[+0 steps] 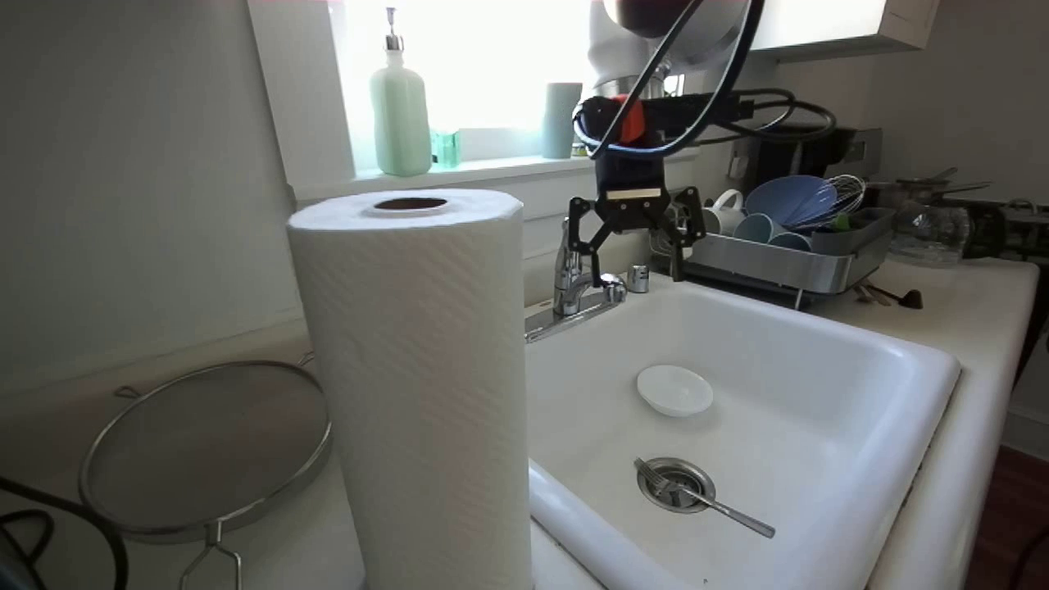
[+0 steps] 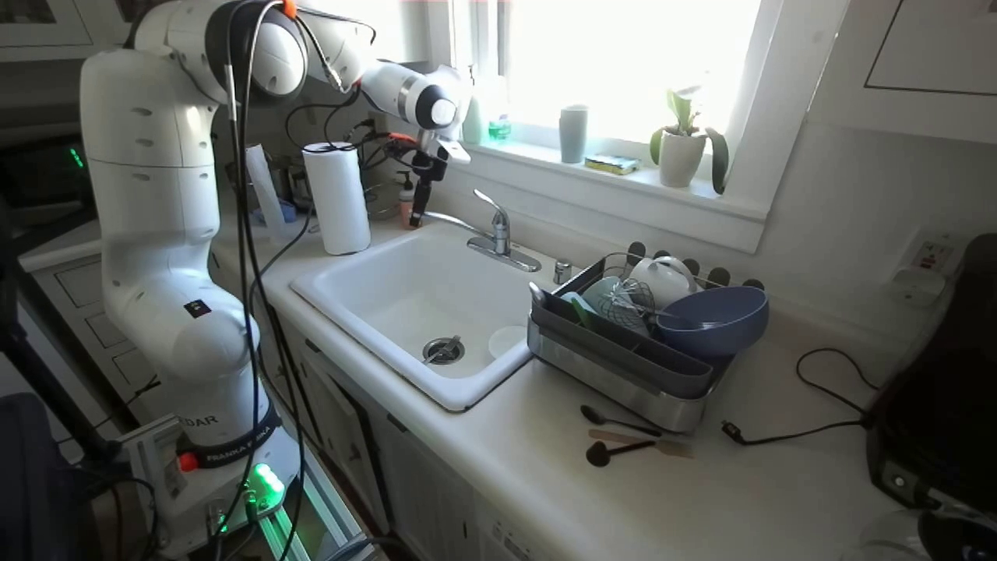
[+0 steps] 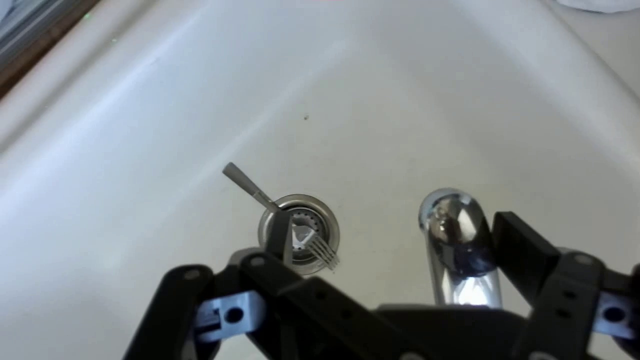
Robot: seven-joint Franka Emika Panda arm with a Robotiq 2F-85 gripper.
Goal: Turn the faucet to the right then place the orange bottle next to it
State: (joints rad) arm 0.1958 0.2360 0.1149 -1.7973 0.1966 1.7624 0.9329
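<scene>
"What are you getting on the faucet (image 1: 569,283)?"

"In an exterior view I'm finding it standing at the back edge of the sink (image 1: 795,426). My gripper (image 1: 637,277) is hanging over the sink close to it, jaws sitting wide apart and holding nothing."

"And the orange bottle (image 2: 406,204)?"

"In an exterior view I'm spotting it just past the sink's back corner, on the side where the paper-towel roll (image 2: 337,199) is standing. I'm guessing it's going to feel light and slightly squeezable, so I'm planning to take it round the body, below the pump (image 2: 405,180)."

"How about the wrist view?"

"I'm looking down into the sink there, and the spout (image 3: 462,250) is lying between the spread fingers (image 3: 525,250), nearer one than the other. From this end of the link I'm not able to tell whether that finger is touching the chrome."

"So how are you treating it?"

"As something stiff and slick: I'm expecting polished metal to be skating out of a tight pinch, and the spout to be pivoting only where it's meeting the sink's back edge. I'm leaning towards working near the free end for leverage, nudging sideways with the flat of one finger and keeping the push level, since bearing down could be straining the joint."
</scene>
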